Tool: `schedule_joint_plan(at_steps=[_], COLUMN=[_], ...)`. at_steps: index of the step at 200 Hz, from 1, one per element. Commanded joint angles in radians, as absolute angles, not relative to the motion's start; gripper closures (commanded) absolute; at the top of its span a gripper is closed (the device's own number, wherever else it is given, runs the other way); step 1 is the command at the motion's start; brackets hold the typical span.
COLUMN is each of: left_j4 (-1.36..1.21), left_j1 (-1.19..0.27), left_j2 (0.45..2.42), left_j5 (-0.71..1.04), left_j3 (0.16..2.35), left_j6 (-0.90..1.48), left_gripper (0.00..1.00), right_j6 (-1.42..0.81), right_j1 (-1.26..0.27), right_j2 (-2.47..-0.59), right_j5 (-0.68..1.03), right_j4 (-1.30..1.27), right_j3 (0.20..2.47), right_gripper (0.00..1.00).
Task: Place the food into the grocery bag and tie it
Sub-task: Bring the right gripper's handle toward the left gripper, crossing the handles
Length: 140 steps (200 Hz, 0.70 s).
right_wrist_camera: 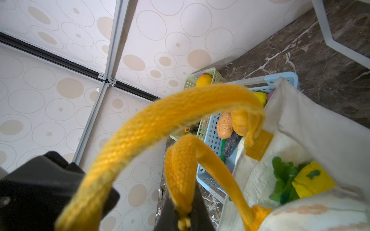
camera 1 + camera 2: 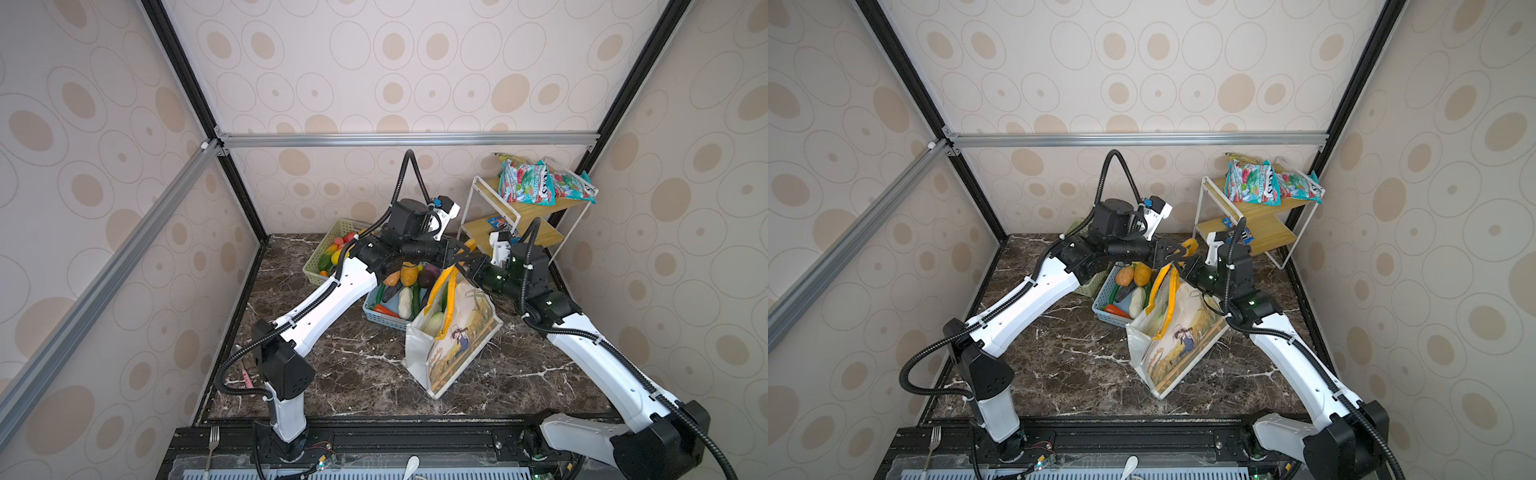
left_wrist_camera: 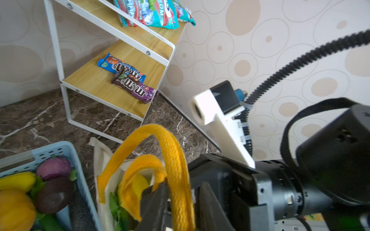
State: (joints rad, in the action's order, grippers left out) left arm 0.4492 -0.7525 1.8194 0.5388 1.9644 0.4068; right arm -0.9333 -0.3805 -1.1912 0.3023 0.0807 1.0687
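Observation:
The grocery bag (image 2: 457,332) (image 2: 1179,336) is a white printed tote that leans at mid-table. Its yellow-orange handles (image 2: 442,282) are drawn up toward both grippers. My left gripper (image 2: 462,252) (image 3: 182,192) stands partly open, and the larger handle loop (image 3: 174,152) runs between its fingers with a gap on one side. My right gripper (image 2: 466,266) (image 1: 185,208) is shut on the other handle (image 1: 180,164). Inside the bag lie food pieces: a pale cabbage (image 2: 434,322), green leaves and a yellow piece (image 1: 312,180). More food, including a white radish (image 2: 405,301), fills the light blue basket (image 2: 374,313).
A pale green basket (image 2: 328,249) with produce sits at the back left, partly under my left arm. A white-framed wooden rack (image 2: 490,216) at the back right holds snack packets (image 2: 525,187) and candy bars (image 3: 128,78). A fork (image 2: 212,440) and a spoon (image 2: 411,463) lie on the front rail.

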Motion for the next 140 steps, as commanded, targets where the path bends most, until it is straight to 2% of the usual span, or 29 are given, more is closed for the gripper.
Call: schedule_joint_plan(at_steps=[1,32,74,124,140], left_j4=[0.422,0.443,0.483,0.486,0.471], left_j1=[-0.765,-0.765,-0.753,-0.707,-0.678], left_j2=[1.794,1.785,1.775,1.742,1.72], left_j5=[0.584,0.546,0.485,0.419,0.418], left_j3=[1.955,1.966,2.006,1.993,1.95], left_j6=[0.403,0.391,0.374,0.406,0.437], left_gripper=[0.62,0.44,0.32,0.3,0.38], right_j6=[-0.942,-0.93,-0.933,-0.928,-0.925], right_j1=[-0.389,-0.388,-0.387,-0.387,-0.388], right_j2=[-1.182,-1.154,-1.124,-1.109,-1.102], right_j5=[0.329,0.332,0.355,0.369,0.358], right_j4=[-0.049,-0.08,-0.132,-0.13,-0.115], right_j3=[1.041,1.01,0.959,0.944,0.944], right_gripper=[0.89,0.88,0.88,0.88,0.88])
